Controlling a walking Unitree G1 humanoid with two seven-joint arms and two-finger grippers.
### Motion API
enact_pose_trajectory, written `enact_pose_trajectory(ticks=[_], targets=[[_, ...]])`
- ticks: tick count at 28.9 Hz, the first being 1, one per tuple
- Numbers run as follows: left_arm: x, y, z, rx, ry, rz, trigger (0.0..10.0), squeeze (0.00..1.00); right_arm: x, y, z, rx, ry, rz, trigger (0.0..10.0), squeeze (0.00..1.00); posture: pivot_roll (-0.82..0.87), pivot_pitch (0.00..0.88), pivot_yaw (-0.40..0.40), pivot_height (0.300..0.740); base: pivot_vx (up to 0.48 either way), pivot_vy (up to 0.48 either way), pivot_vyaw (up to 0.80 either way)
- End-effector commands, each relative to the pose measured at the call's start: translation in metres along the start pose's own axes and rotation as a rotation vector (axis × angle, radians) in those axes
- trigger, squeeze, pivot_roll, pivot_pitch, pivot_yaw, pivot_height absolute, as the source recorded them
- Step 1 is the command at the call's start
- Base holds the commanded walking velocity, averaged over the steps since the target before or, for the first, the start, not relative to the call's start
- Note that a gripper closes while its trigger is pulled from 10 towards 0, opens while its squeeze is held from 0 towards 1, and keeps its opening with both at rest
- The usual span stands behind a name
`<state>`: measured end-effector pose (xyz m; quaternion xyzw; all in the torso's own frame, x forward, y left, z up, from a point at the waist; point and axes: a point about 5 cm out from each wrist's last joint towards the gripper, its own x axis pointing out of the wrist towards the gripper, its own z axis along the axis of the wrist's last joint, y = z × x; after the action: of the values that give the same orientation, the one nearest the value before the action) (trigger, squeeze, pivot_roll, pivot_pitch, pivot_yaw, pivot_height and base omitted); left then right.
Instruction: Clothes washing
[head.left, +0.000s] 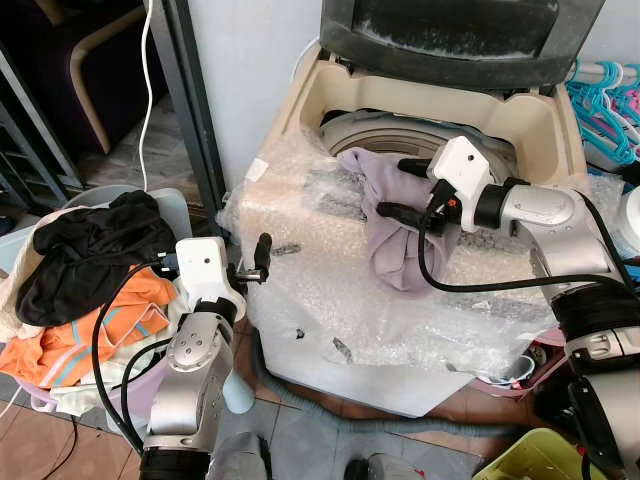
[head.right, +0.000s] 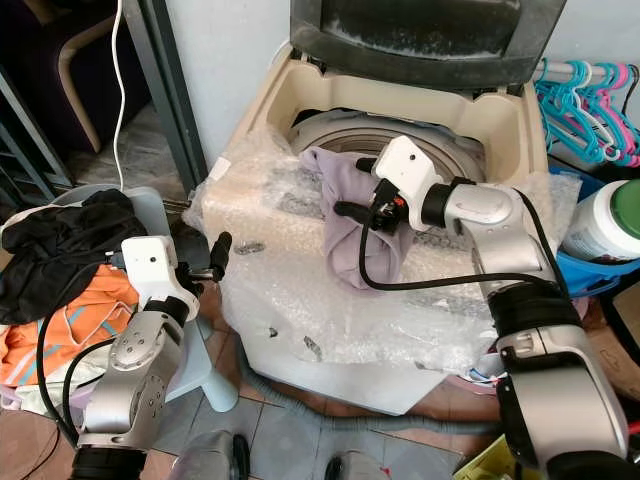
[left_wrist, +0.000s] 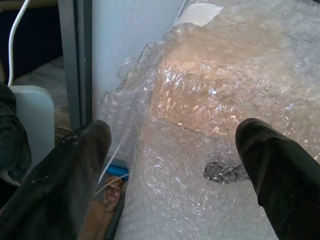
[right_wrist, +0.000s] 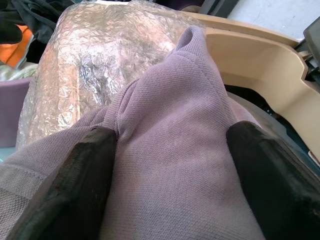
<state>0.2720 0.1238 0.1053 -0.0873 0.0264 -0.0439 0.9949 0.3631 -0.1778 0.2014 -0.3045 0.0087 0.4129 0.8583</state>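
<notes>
Mauve knitted garment (head.left: 385, 225) hangs over the near rim of the beige top-loading washing machine (head.left: 545, 125), onto its bubble wrap (head.left: 310, 290). The right end effector (head.left: 392, 188) straddles the cloth, fingers apart, seemingly not yet clamped. The left end effector (head.left: 262, 256), fingers spread, hovers by the laundry pile (head.left: 85, 280) at left.
</notes>
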Motion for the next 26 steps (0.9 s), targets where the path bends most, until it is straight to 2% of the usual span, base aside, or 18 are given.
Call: enact_pose_trajectory(ticks=[1, 4, 6, 10, 12, 16, 17, 18, 19, 20, 23, 24, 26], targets=[[0.000, -0.001, 0.001, 0.010, 0.002, -0.005, 10.0, 0.00, -0.005, -0.015, -0.013, -0.033, 0.119, -0.153, 10.0, 1.00, 0.04, 0.065, -0.020, 0.740, 0.000, 0.000, 0.00], [0.000, 0.000, 0.001, 0.012, 0.002, -0.001, 10.0, 0.00, -0.007, -0.036, -0.005, -0.023, 0.101, -0.361, 10.0, 1.00, 0.04, 0.065, -0.020, 0.740, 0.000, 0.000, 0.00], [0.000, -0.001, 0.001, 0.012, 0.003, -0.002, 10.0, 0.00, -0.009, -0.047, 0.006, -0.043, 0.042, -0.472, 10.0, 1.00, 0.04, 0.065, -0.019, 0.740, 0.000, 0.000, 0.00], [0.000, -0.001, 0.001, 0.013, 0.004, -0.003, 10.0, 0.00, -0.009, -0.050, 0.013, -0.032, 0.002, -0.508, 10.0, 1.00, 0.04, 0.065, -0.019, 0.740, 0.000, 0.000, 0.00], [0.001, -0.001, 0.001, 0.013, 0.005, -0.004, 10.0, 0.00, -0.010, -0.056, 0.027, -0.033, -0.089, -0.579, 10.0, 1.00, 0.04, 0.066, -0.021, 0.740, 0.000, 0.000, 0.00], [0.001, -0.002, 0.001, 0.013, 0.005, -0.004, 10.0, 0.00, -0.011, -0.058, 0.031, -0.035, -0.118, -0.606, 10.0, 1.00, 0.04, 0.066, -0.021, 0.740, 0.000, 0.000, 0.00], [0.001, -0.001, 0.001, 0.013, 0.004, -0.001, 10.0, 0.00, -0.009, -0.057, 0.041, 0.008, -0.204, -0.605, 10.0, 1.00, 0.04, 0.066, -0.024, 0.740, 0.000, 0.000, 0.00], [0.001, -0.001, 0.001, 0.011, 0.004, 0.003, 10.0, 0.00, -0.006, -0.054, 0.049, 0.051, -0.273, -0.576, 10.0, 0.08, 0.03, 0.063, -0.024, 0.740, 0.000, 0.000, 0.00], [0.001, 0.000, 0.001, 0.007, 0.003, 0.017, 10.0, 0.00, -0.001, -0.047, 0.055, 0.113, -0.340, -0.535, 10.0, 0.00, 0.03, 0.063, -0.025, 0.740, 0.000, 0.000, 0.00], [0.001, 0.001, 0.000, 0.003, 0.000, 0.032, 10.0, 0.00, 0.005, -0.039, 0.059, 0.171, -0.395, -0.504, 10.0, 0.00, 0.03, 0.063, -0.025, 0.740, 0.000, 0.000, 0.00], [0.002, 0.003, -0.001, 0.011, 0.012, 0.060, 10.0, 0.00, 0.010, -0.029, 0.058, 0.204, -0.412, -0.487, 10.0, 0.00, 0.03, 0.061, -0.026, 0.740, 0.000, 0.000, 0.00], [0.004, 0.003, 0.003, 0.001, -0.009, 0.067, 10.0, 0.00, 0.020, -0.005, 0.057, 0.232, -0.428, -0.454, 10.0, 0.00, 0.03, 0.059, -0.026, 0.740, 0.000, 0.000, 0.00], [0.005, 0.003, 0.005, 0.004, -0.021, 0.070, 10.0, 0.00, 0.023, 0.006, 0.057, 0.219, -0.436, -0.458, 10.0, 0.00, 0.03, 0.059, -0.021, 0.740, 0.000, 0.000, 0.00]])
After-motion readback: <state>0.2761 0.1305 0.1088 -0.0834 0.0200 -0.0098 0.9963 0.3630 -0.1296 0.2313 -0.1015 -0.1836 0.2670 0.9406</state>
